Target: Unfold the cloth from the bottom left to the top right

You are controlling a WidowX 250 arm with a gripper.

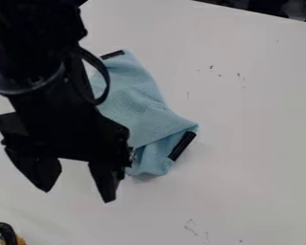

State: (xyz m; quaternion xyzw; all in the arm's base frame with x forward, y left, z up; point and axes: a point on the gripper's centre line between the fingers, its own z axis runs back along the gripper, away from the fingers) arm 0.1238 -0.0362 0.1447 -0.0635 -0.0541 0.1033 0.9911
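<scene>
Black arm [37, 38] up close, blue cloth [133, 98] to unfold.
With its fingers spread and holding nothing, my hand [78, 194] is over the white surface [251, 143]. The bunched cloth lies there, partly behind my arm. I think I'm getting ready to grab: next I should reach its bottom left, pinch just the top layer, and pull to the top right.

White tbl [257, 139] w/ rumpled blue cloth [137, 116] on top.

Probably a lab: scuffed white tabletop [251, 119], robot arm [31, 43]
</scene>
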